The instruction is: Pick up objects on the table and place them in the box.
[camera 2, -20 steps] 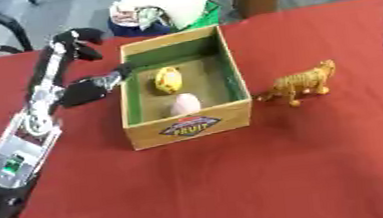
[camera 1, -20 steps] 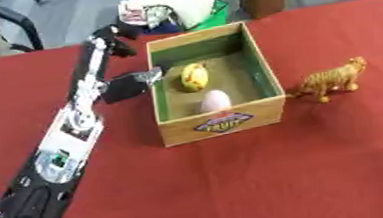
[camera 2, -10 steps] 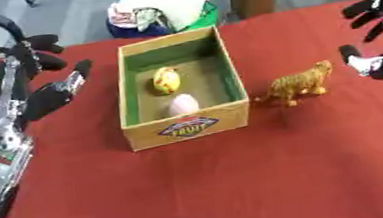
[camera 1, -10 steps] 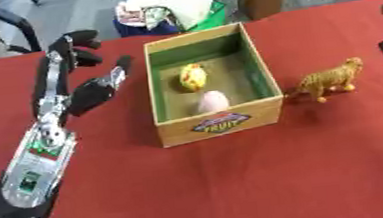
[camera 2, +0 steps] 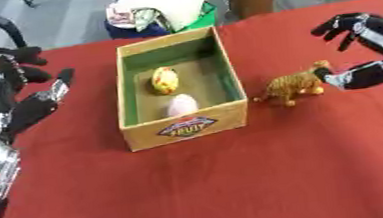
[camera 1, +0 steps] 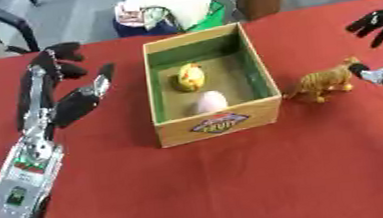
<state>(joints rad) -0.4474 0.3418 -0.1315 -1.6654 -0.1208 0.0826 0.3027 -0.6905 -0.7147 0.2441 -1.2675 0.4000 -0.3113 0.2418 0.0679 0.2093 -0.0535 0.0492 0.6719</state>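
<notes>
Black fingers (camera 2: 345,22) of the right hand (camera 2: 374,50) spread open above the red table (camera 2: 236,177), and its thumb reaches toward the head of the toy tiger (camera 2: 294,85), just beside it or perhaps touching; which of the two cannot be told. That tiger stands on the cloth close to the right wall of the box (camera 2: 184,128), outside it, with its head pointing toward the right hand. On the other side, the left hand (camera 1: 66,90) hangs open too, fingers bent and apart from the thumb, holding nothing, a little way left of the box and not touching it; its silver and black arm runs down to the lower left corner. The cardboard box sits near the middle of the table, green inside, with a fruit label on its near wall. Inside it lie a yellow object (camera 1: 190,76) toward the far end and a pale pink egg-shaped object (camera 1: 211,100) nearer the front. Beyond the far edge of the table, a bundle of cloth (camera 1: 167,5) rests on something green.
</notes>
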